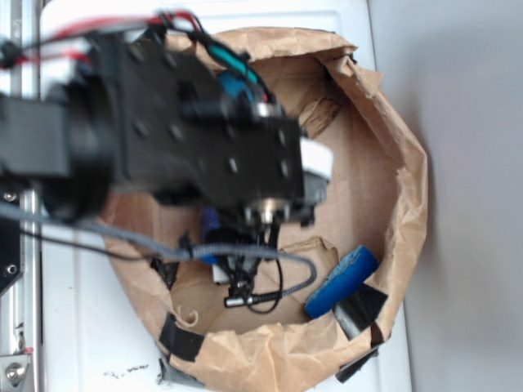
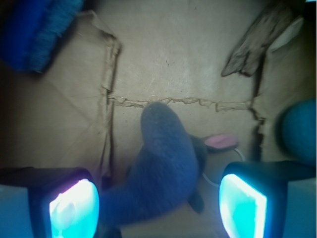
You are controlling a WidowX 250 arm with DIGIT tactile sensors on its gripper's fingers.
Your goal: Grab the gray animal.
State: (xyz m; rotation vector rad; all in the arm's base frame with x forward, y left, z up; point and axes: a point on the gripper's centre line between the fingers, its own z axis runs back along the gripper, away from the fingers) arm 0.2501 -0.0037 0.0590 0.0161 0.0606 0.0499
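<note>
Wrist view, left to right: oblong blue block at upper left, out of reach of the fingers; left fingertip pad, glowing cyan, at the lower edge; gray animal in the middle, between the two pads and reaching slightly ahead of them; pink-lined ear and white cord loop on its right flank; right fingertip pad; teal ball at the far right, beside but outside the right finger. Gripper spread wide, holding nothing, with neither pad visibly touching the plush. Long axis of the toy running from near the left pad up and slightly rightward to the pointed snout, thus roughly across the closing line (a favourable lie, judged from this view alone: body already centred in the gap). Exterior view, left to right: black arm and gripper lowered into the brown paper-lined cardboard enclosure, hiding the toy almost wholly; blue block lying free at lower right. No brand, label or legible writing in either view.
</note>
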